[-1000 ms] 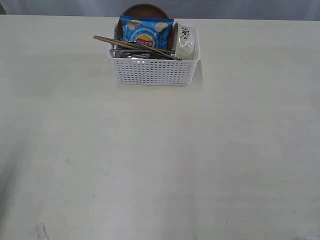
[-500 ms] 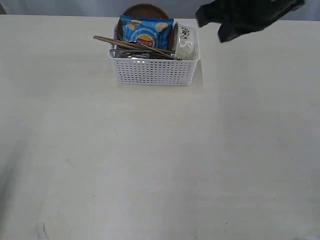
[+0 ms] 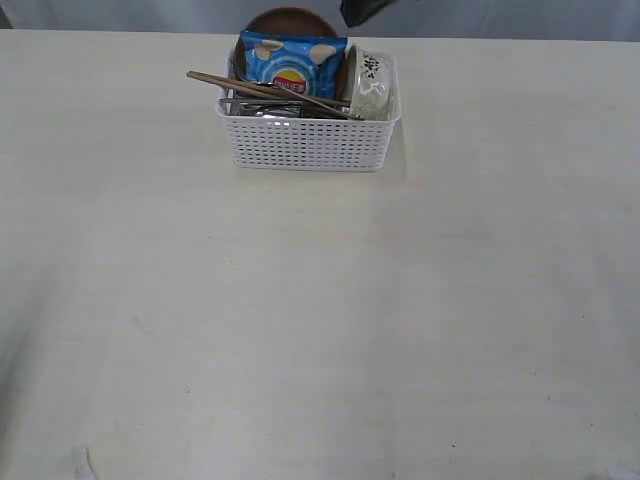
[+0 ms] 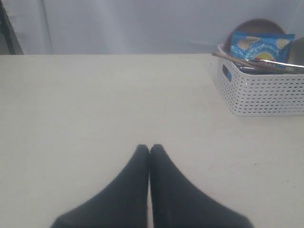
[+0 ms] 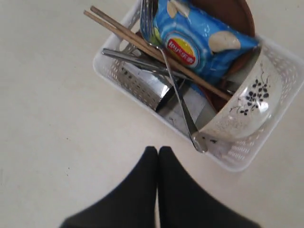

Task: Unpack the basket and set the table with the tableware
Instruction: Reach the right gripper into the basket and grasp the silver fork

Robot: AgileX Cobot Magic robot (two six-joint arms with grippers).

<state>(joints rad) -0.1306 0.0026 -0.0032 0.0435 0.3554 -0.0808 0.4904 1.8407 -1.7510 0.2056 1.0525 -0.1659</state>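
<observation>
While the basket (image 3: 305,140) sits full on the table (image 3: 300,330), toward its far side, the right gripper (image 5: 158,151) hangs above, just off its wall, with jaws pressed together and empty. Left gripper (image 4: 149,148) likewise closed, well apart. White bowl (image 5: 242,109) stands on edge at one end: probably glazed, slippery, breakable; pinch the rim. Chopsticks (image 5: 142,45) light, stiff, overhanging; take mid-length.

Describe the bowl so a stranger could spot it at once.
Find the white basket on the table, near the top of the exterior view. At its right end there, beside the blue chip bag, the bowl stands on its edge. It alone is white with small dark flowers.
</observation>
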